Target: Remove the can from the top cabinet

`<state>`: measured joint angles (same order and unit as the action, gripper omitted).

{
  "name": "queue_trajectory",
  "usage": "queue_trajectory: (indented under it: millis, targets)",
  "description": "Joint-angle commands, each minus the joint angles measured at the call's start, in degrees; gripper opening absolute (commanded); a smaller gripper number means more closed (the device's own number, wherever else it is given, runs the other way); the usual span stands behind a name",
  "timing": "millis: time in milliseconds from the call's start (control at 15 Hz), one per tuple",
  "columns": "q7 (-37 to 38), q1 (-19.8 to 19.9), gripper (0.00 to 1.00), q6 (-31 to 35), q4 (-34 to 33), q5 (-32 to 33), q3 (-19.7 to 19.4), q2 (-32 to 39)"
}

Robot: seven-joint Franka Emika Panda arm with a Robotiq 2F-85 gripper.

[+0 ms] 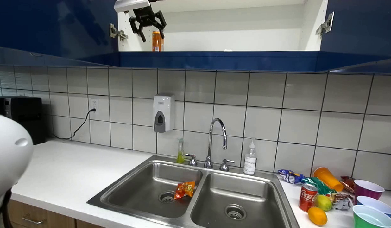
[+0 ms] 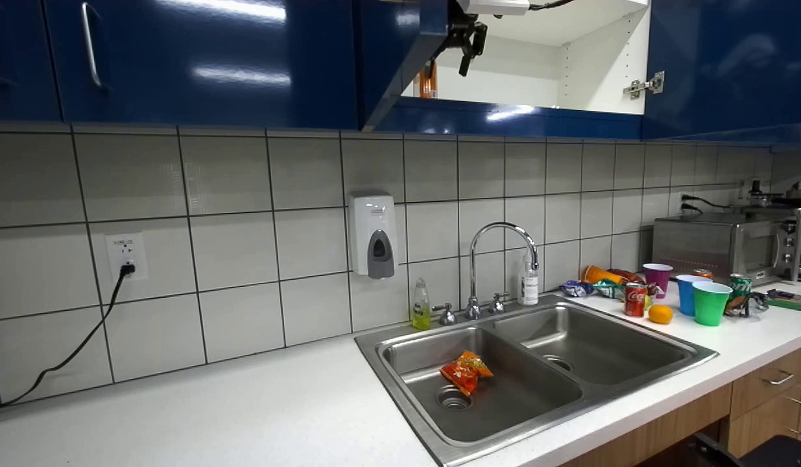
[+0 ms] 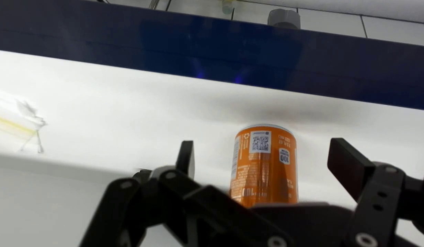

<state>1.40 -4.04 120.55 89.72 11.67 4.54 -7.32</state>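
Tiles [image 1: 263,122] span mid-frame; upper left, jaws spread, the gripper [image 1: 153,39] hangs near the can [image 1: 156,43] in the top cabinet [image 1: 227,59].

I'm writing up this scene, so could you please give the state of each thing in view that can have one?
Gripper: open, holding nothing
Top cabinet: open
Orange can: upright, ungripped
Faucet: no water visible
Power plug: plugged in
Orange cup: on its side
Green cup: upright
Blue cup: upright
Purple cup: upright
Coca-Cola can: upright
Yellow-green bottle: upright
Pump bottle: upright
Wooden drawers: shut
Snack packet: sealed or opened, unclear
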Motion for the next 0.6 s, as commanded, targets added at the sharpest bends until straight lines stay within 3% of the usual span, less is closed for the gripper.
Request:
queue_trajectory:
  millis: [0, 533]
  targets:
    - [-0.3, 0.4, 1.0, 1.1, -3.0, 1.4, 0.3, 2.6]
    - [-0.1, -0.1, 1.0, 3.1, -5.9, 1.9, 0.4, 5.9]
